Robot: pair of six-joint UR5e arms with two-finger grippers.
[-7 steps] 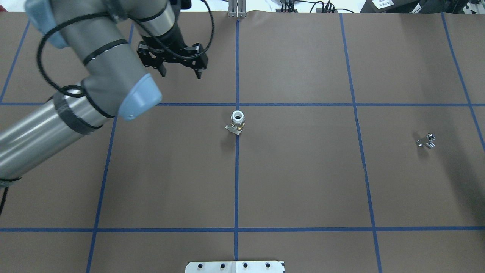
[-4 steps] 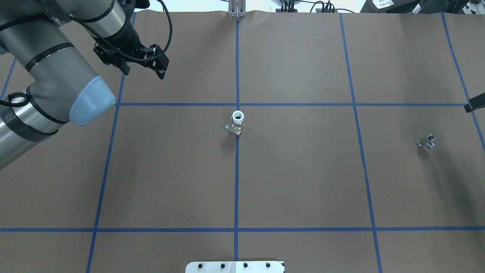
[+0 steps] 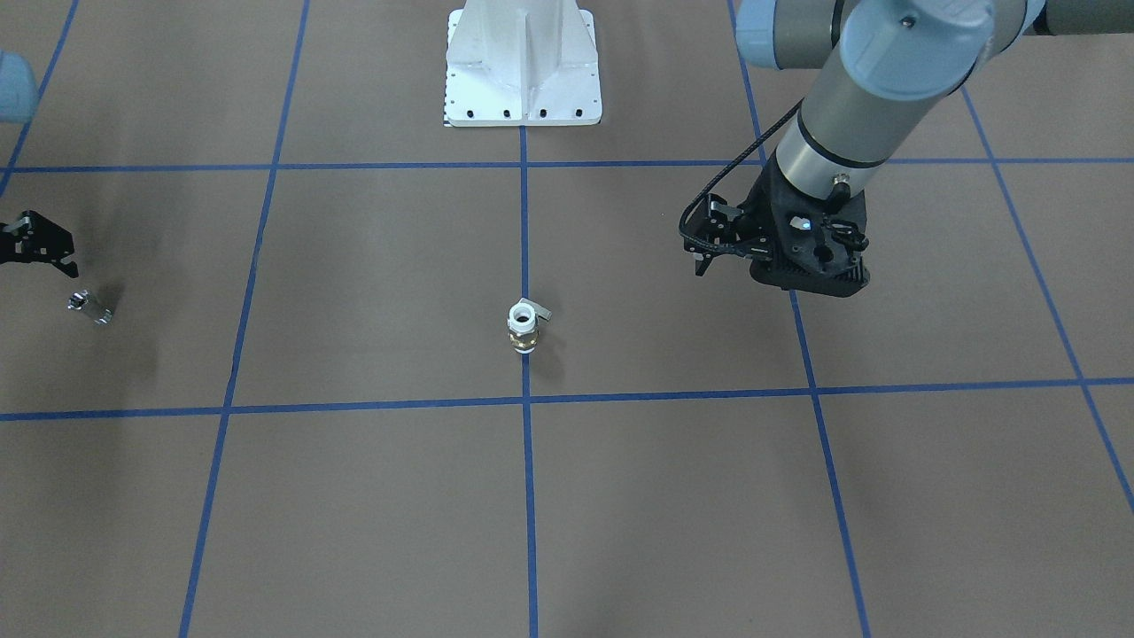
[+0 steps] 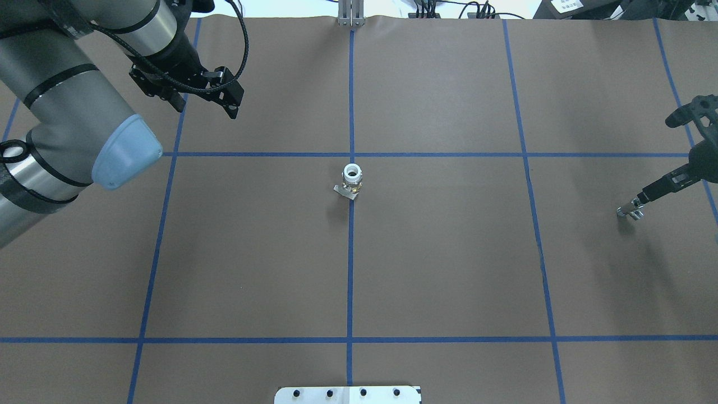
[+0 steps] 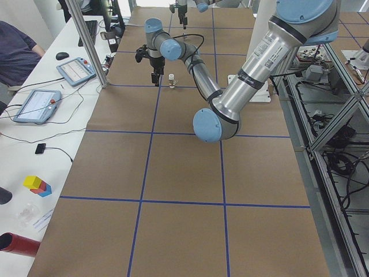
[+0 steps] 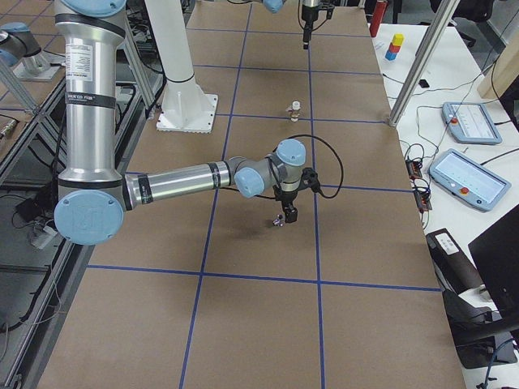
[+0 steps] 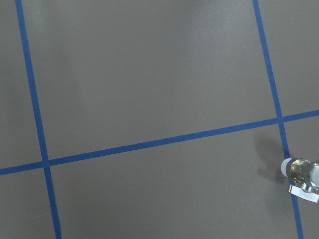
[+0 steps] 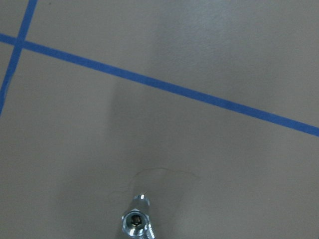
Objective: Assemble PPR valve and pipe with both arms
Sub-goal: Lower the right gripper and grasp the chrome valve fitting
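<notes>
The PPR valve [image 4: 351,180] stands upright on the centre line of the brown table, white collar up and lever toward the robot; it also shows in the front view [image 3: 523,326] and at the right edge of the left wrist view [image 7: 301,174]. The pipe [image 4: 629,212], a tiny silver piece, lies at the far right and shows in the right wrist view [image 8: 135,222]. My left gripper [image 4: 205,108] is open and empty, at the far left, well away from the valve. My right gripper [image 4: 652,161] looks open, its fingertips still well above the pipe.
The white bolted pedestal [image 3: 523,89] stands at the robot's side of the table. A metal post [image 4: 350,14] stands at the far edge. Tablets [image 5: 37,105] and a seated person [image 5: 17,46] are along the side bench. Blue tape lines grid the table.
My left arm has swung left, away from the table's centre, gripper still open. My right gripper has come in from the right edge toward the pipe. Valve and pipe have not moved.
</notes>
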